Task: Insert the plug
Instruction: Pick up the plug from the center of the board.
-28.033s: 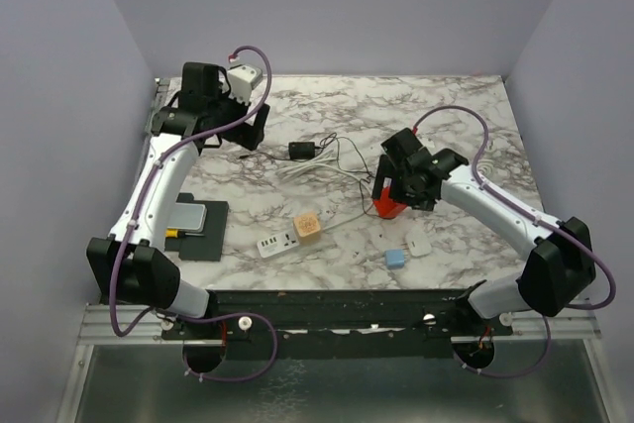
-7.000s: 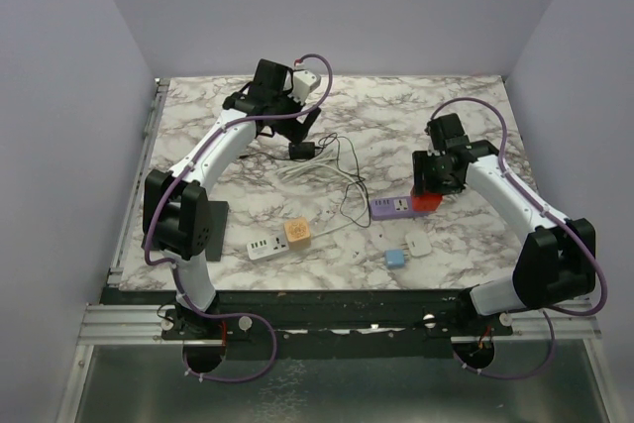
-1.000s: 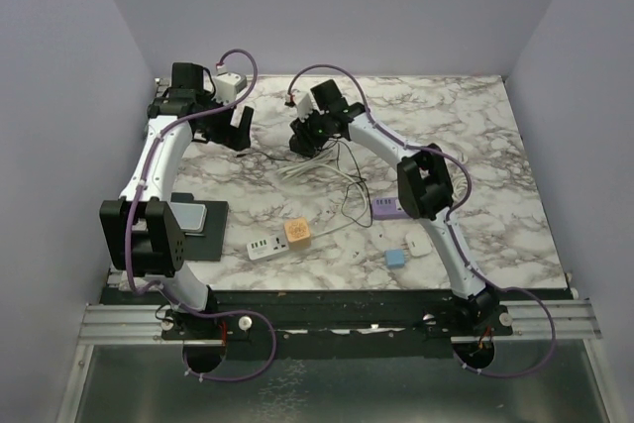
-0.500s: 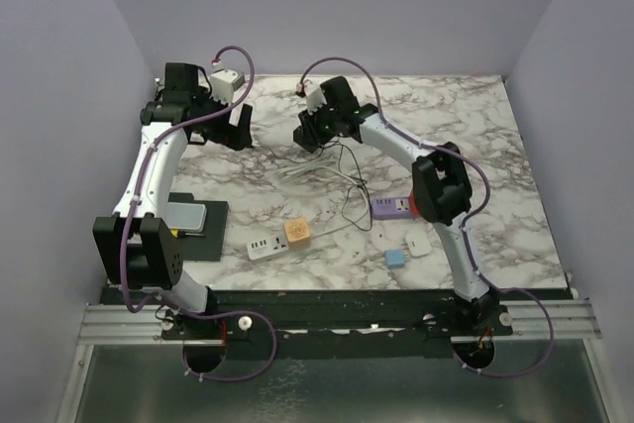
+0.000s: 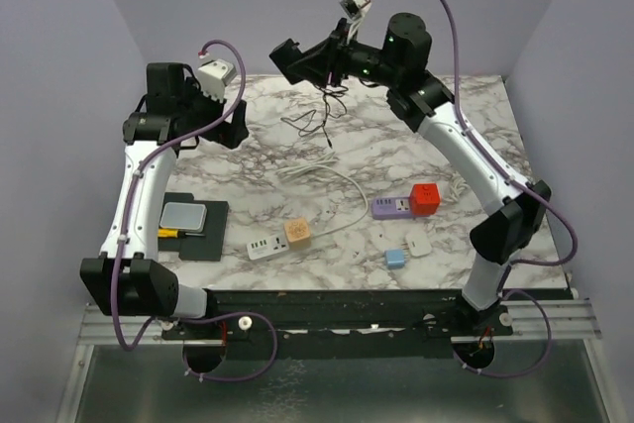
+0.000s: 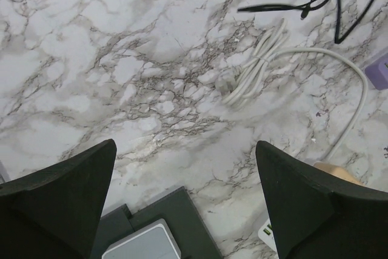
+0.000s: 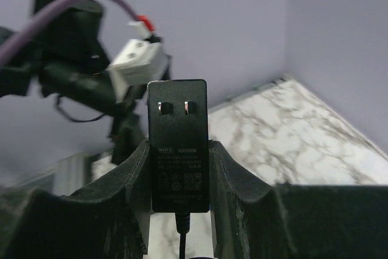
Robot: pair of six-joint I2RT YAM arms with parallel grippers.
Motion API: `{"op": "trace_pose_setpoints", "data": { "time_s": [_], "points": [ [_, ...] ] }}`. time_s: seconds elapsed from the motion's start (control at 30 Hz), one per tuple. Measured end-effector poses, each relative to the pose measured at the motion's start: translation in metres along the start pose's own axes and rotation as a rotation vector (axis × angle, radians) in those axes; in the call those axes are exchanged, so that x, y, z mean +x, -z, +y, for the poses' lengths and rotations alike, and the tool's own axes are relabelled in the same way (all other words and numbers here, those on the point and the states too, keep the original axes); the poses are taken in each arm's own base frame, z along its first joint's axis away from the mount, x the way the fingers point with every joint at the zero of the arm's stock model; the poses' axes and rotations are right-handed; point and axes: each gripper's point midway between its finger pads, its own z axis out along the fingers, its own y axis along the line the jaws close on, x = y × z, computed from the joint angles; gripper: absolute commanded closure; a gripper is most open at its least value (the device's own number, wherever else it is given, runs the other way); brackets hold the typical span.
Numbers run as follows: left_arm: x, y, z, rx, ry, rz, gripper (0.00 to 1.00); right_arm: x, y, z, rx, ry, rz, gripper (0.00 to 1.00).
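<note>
at the far left of the desk [image 5: 466,126], a black mat [image 5: 213,242] bearing a grey slab [image 5: 184,217], with a small yellow piece [image 5: 170,232] against the slab's near edge. above the back left of the desk, the left fingers [image 5: 235,128], released and spread wide, gripping nothing, pointed down at bare marble with the mat's corner just below them in the left wrist view. nearer the front edge, a white power strip [image 5: 264,245] lying flat, an orange cube [image 5: 297,232] just beside its right end; cannot tell whether touching. in the middle, a white cable [image 5: 309,173] bundled into a loose coil, one run curving off toward the cube. high over the back of the desk, a little right of the left fingers, the right fingers [image 5: 297,56], clenched on the plug [image 7: 178,144]: a black adapter held upright between them in the right wrist view, two metal prongs showing near its top end, a label lower on its face. from its bottom end, a thin black cord [image 5: 323,108] hanging in loose loops toward the back of the desk. plug in the air, not in any socket, well apart from the strips below. further right, a purple socket strip [image 5: 392,207] flat on the marble, with a red cube [image 5: 424,198] touching its right end. nearer the front edge, a blue block [image 5: 396,258] and a white block [image 5: 419,244] close side by side.
</note>
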Motion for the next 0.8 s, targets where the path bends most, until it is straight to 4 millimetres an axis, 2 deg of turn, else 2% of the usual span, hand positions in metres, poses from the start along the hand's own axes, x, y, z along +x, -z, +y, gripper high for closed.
{"op": "trace_pose_setpoints", "data": {
  "time_s": [0.1, 0.2, 0.27, 0.47, 0.6, 0.67, 0.8],
  "points": [
    [-0.008, 0.012, -0.005, -0.005, -0.009, -0.037, 0.01, -0.020, 0.023, 0.043, -0.133, -0.030, -0.041, 0.99],
    [-0.014, 0.021, -0.011, -0.001, -0.016, -0.068, 0.01, -0.017, 0.037, 0.062, -0.191, -0.060, -0.023, 0.99],
    [-0.016, 0.025, -0.013, -0.001, -0.020, -0.081, 0.01, -0.006, 0.037, 0.063, -0.191, -0.096, 0.013, 0.99],
    [-0.014, 0.036, -0.020, -0.006, -0.027, -0.100, 0.01, 0.040, 0.031, 0.043, -0.100, -0.256, 0.130, 0.99],
    [-0.011, 0.043, -0.024, -0.010, -0.031, -0.110, 0.01, 0.051, 0.026, 0.040, -0.095, -0.343, 0.151, 0.99],
    [-0.011, 0.047, -0.027, -0.012, -0.032, -0.118, 0.01, 0.046, 0.022, 0.047, -0.137, -0.377, 0.138, 0.99],
    [-0.012, 0.053, -0.030, -0.016, -0.035, -0.133, 0.01, 0.007, 0.025, 0.085, -0.347, -0.381, 0.040, 0.99]
  ]
}}
